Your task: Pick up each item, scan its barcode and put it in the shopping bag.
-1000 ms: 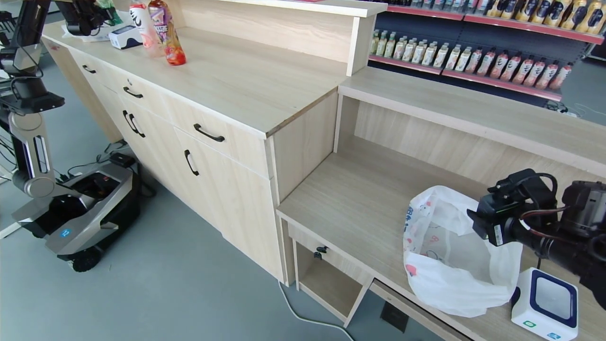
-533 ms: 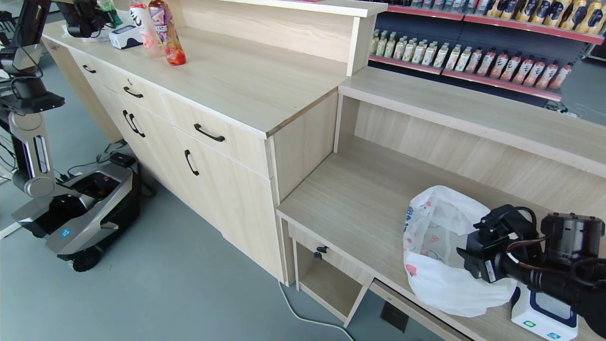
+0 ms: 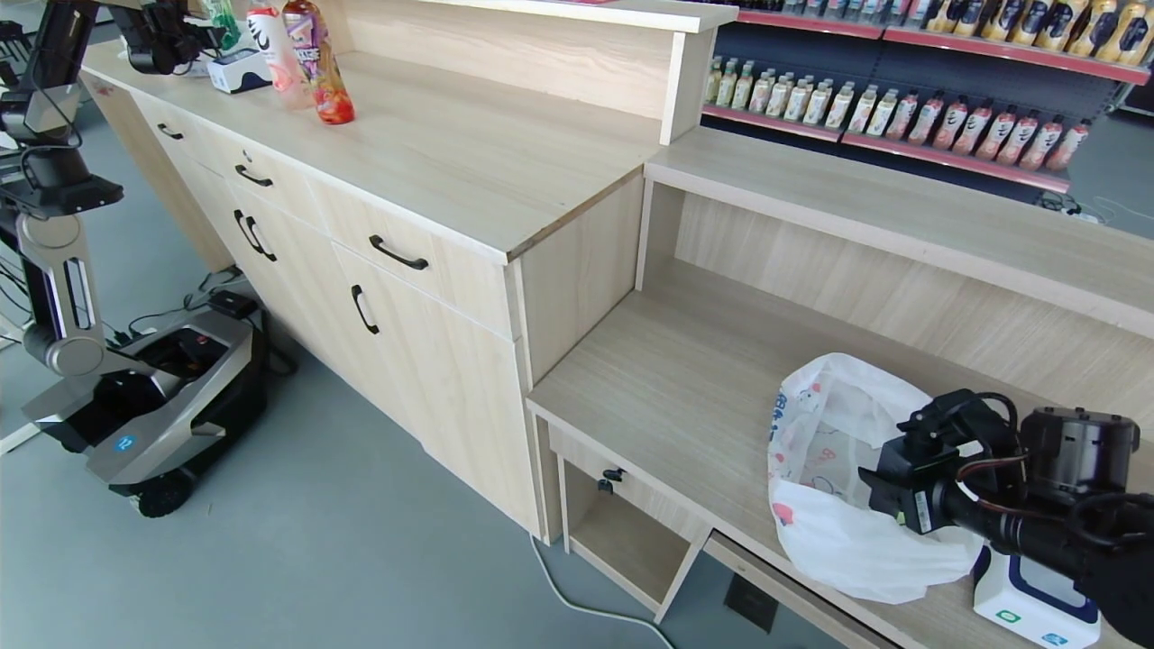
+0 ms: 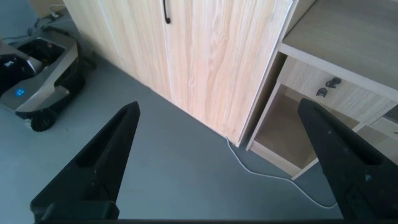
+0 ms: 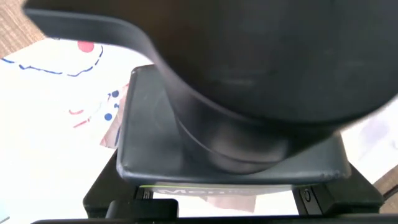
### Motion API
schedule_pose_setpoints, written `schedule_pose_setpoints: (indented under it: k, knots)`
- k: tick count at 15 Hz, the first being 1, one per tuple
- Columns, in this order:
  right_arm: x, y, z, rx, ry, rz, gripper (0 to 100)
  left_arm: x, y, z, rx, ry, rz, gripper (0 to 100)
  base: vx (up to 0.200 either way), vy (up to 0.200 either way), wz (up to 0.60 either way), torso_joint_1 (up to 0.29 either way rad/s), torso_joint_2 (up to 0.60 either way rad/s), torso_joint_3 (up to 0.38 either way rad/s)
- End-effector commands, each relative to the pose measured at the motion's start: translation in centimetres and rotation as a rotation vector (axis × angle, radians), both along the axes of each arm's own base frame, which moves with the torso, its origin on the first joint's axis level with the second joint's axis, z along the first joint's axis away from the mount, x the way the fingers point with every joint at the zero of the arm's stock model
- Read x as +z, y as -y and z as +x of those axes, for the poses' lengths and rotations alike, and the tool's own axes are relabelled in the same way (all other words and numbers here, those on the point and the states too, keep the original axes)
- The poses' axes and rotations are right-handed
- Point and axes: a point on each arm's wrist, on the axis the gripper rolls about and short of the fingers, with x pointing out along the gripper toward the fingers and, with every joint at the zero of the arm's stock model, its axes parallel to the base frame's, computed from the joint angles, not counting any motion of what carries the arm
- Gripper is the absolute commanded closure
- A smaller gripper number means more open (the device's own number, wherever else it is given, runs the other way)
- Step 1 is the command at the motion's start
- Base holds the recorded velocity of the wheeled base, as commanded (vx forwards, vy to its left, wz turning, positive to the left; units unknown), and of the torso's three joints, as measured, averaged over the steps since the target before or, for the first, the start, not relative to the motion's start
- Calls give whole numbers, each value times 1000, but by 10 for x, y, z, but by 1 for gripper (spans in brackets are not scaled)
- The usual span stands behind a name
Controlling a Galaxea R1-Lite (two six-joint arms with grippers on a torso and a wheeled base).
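Desk [image 3: 685,388]: right pincer [image 3: 888,487] lower than before, at shopping bag [image 3: 838,541]

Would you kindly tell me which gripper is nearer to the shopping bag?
Right. The right gripper is at the shopping bag's mouth; the left gripper hangs open over the floor beside the cabinet, well away.

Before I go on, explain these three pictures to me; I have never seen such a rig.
This is a two-armed robot at a shop counter. The wide picture comes from a camera on its head, the other two from cameras on its wrists. On the low desk lie a white shopping bag and a white and blue scanner. The right arm is at the bag's mouth; what the dark thing before its camera is, I cannot tell. The left gripper hangs open and empty above the floor.
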Motion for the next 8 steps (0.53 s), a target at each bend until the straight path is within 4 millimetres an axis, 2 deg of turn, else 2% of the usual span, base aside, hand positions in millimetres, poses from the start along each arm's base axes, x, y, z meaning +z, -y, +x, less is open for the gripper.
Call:
schedule_pose_setpoints:
  k: [1, 8]
  knots:
    - [-14, 0, 8, 3, -10, 8, 100, 0, 0, 0, 0, 0, -1, 0, 0, 0, 0, 0, 0, 0]
    - [-26, -3, 16, 54, 23, 25, 100, 0, 0, 0, 0, 0, -1, 0, 0, 0, 0, 0, 0, 0]
